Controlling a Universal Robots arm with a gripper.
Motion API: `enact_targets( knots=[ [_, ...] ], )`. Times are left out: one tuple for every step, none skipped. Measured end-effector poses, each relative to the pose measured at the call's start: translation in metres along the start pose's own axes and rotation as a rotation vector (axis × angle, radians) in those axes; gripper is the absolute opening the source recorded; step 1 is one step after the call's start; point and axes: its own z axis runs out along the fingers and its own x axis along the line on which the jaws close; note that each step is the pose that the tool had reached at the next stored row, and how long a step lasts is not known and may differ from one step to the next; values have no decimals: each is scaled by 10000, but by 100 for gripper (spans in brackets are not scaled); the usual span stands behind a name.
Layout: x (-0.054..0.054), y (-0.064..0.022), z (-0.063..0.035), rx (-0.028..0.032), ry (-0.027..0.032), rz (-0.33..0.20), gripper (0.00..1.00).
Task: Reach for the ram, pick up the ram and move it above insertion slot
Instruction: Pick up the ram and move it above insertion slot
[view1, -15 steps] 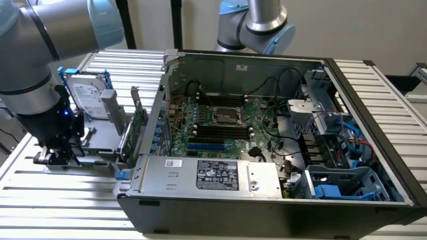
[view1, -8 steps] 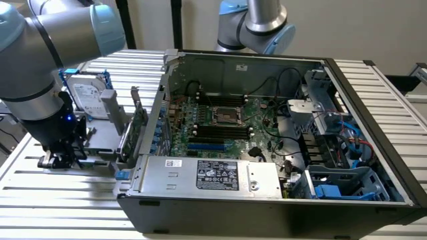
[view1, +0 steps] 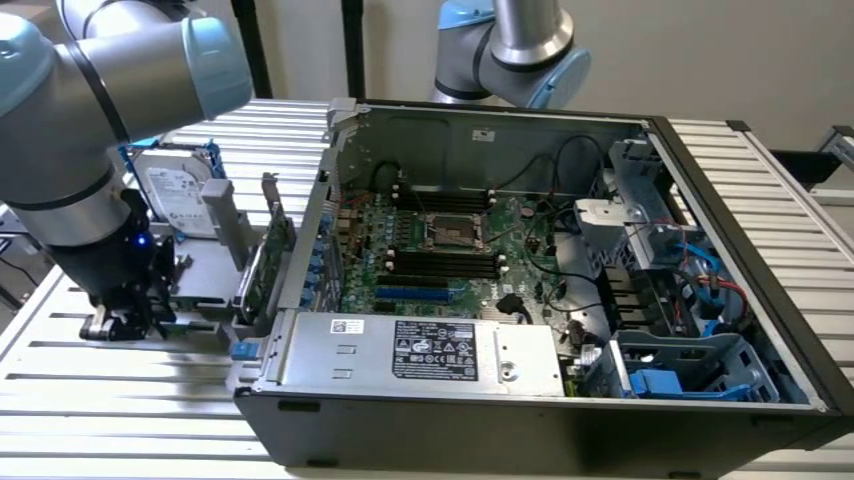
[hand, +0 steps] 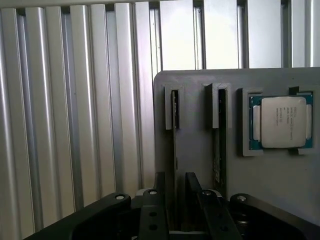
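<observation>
Gripper (hand: 175, 181) spread, straddling the edge-up ram (hand: 175, 110) in the grey holder (hand: 195, 150); closed off-centre, could tilt or jam it there.

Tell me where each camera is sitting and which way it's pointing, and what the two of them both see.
Exterior view: off the arm, raised, looking down at the open computer case on the slatted table; the arm and its gripper show at the exterior view's left.
Wrist view: on the wrist, looking down past the open gripper at the gray holder, the ram edge-on in line with its fingers, a processor beside.
Shared: the gripper, the gray holder and the slatted table.
</observation>
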Motion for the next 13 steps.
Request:
enact_targets(
  knots=[
    [0,0,4,1,-2,-18,28],
    [0,0,6,0,-4,-38,28],
    [0,0,8,0,-5,-68,22],
    [-1,0,9,-1,-5,-96,22],
    [0,0,9,-1,-4,-129,22],
    [0,0,10,0,-3,-167,15],
    [0,0,10,0,-2,-208,15],
    [-1,-1,11,1,-1,-258,15],
    [-1,-1,11,0,0,-311,15],
    [-1,-1,11,1,2,-377,15],
    [-1,-1,11,1,4,-446,15],
    [-1,-2,11,0,6,-512,14],
    [-1,-2,11,0,7,-568,14]
  ],
)
